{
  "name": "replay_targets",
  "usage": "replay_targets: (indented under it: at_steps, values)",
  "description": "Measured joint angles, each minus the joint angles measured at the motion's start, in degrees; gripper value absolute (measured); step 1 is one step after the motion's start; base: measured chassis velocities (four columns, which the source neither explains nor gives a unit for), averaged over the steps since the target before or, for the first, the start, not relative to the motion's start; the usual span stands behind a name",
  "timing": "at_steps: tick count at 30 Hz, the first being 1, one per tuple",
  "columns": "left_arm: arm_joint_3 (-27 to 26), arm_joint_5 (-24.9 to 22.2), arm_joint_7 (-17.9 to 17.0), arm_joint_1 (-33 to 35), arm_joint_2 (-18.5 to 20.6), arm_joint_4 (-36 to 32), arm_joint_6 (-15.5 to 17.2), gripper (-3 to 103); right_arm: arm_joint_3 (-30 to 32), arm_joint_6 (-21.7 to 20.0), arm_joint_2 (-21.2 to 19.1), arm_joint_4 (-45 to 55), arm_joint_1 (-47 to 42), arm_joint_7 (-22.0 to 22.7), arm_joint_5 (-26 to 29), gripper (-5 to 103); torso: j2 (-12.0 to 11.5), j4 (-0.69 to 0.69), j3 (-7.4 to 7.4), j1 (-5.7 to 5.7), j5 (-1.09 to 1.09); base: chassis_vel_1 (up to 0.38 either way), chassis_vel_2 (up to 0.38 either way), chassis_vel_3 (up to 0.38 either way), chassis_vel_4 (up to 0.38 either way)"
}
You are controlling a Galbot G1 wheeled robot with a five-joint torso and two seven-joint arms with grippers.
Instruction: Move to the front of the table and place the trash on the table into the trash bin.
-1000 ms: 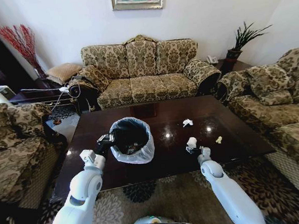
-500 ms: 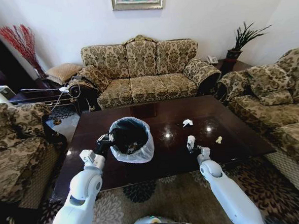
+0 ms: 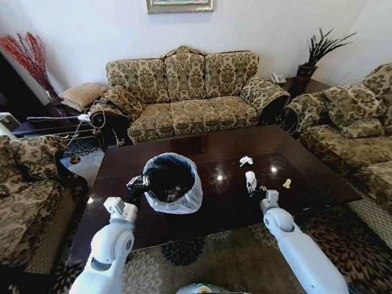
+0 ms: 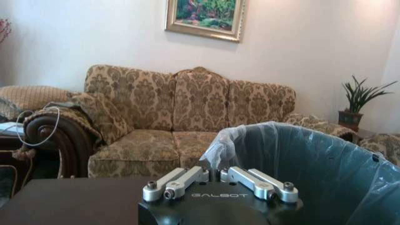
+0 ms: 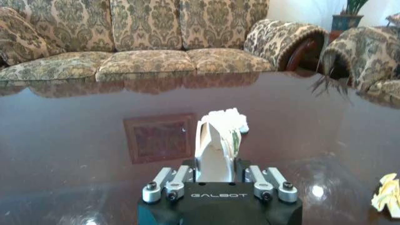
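Observation:
The trash bin (image 3: pixel 172 183), round, dark and lined with a whitish bag, stands on the table (image 3: pixel 207 216) left of the middle. My left gripper (image 3: pixel 139 186) is shut on the bin's near-left bag rim (image 4: pixel 220 145). Right of the middle, my right gripper (image 3: pixel 254 189) is closing on a piece of trash, a flattened white cup (image 3: pixel 250 179) held upright just above the tabletop; the right wrist view shows the cup (image 5: pixel 216 143) between the jaws. More trash lies on the table: a crumpled white paper (image 3: pixel 246 160) beyond it and a yellowish bit (image 3: pixel 287 183) to its right.
Patterned sofas enclose the table: one behind (image 3: pixel 186 94), one on the left (image 3: pixel 19 191), one on the right (image 3: pixel 365 136). A potted plant (image 3: pixel 313 56) stands at the back right. A patterned rug (image 3: pixel 209 259) lies under the table's near edge.
My right gripper has risen a little with the white cup, which now stands clear of the tabletop. The left gripper and the bin have stayed put.

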Motion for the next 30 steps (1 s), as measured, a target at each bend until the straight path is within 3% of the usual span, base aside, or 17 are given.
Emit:
replay_targets:
  at_steps: [4,7,12,14,19,23,25,26,30]
  values:
    - [0.0,0.0,0.0,0.1,0.0,-0.2,0.0,3,0.3,0.8,0.0,1.7,-0.3,0.0,-1.5,27,0.0,-0.01,0.00,0.00,0.01,0.000,0.000,0.000,0.000]
    - [-0.1,0.1,0.0,0.3,0.0,-0.3,0.0,3,-0.2,2.0,-0.7,7.0,-0.7,0.2,-4.2,15,0.0,-0.01,0.00,0.00,0.00,0.000,0.000,0.000,0.000]
    - [0.2,0.4,0.0,0.3,-0.1,-0.3,0.0,3,-4.0,0.3,-2.8,17.6,0.9,2.0,-2.9,8,0.0,-0.01,-0.01,0.00,-0.02,0.000,0.000,0.000,0.000]
    - [0.5,0.8,0.0,0.3,-0.2,-0.3,0.0,3,-7.7,-2.3,-4.9,24.8,4.4,4.0,0.9,1,0.0,0.01,-0.01,0.00,-0.01,0.000,0.000,0.000,0.000]
    - [1.1,1.3,0.0,0.4,-0.2,-0.4,0.1,3,-10.8,-5.3,-8.4,30.4,9.5,3.6,5.8,0,0.0,0.00,-0.01,0.00,-0.02,0.000,0.000,0.000,0.000]
    - [2.3,2.2,0.1,0.0,-0.3,0.7,0.4,3,-18.9,-10.3,-13.5,35.7,22.9,0.8,17.7,0,0.0,0.00,-0.01,0.00,-0.03,0.000,0.000,0.000,0.000]
    - [2.4,2.3,0.1,-0.1,-0.3,0.9,0.5,3,-20.6,-10.7,-13.9,36.2,24.5,0.7,19.6,0,0.0,0.01,0.00,0.00,-0.04,0.000,0.000,0.000,0.000]
    - [2.7,2.3,0.0,-0.4,-0.4,1.0,0.8,3,-25.1,-11.5,-14.9,37.3,28.3,0.8,24.1,0,0.0,0.00,0.00,0.01,-0.02,0.000,0.000,0.000,0.000]
    - [2.8,2.3,0.0,-0.6,-0.2,1.2,1.3,3,-33.5,-13.3,-15.0,39.4,32.9,2.3,29.5,0,0.0,0.00,0.00,0.00,-0.02,0.000,0.000,0.000,0.000]
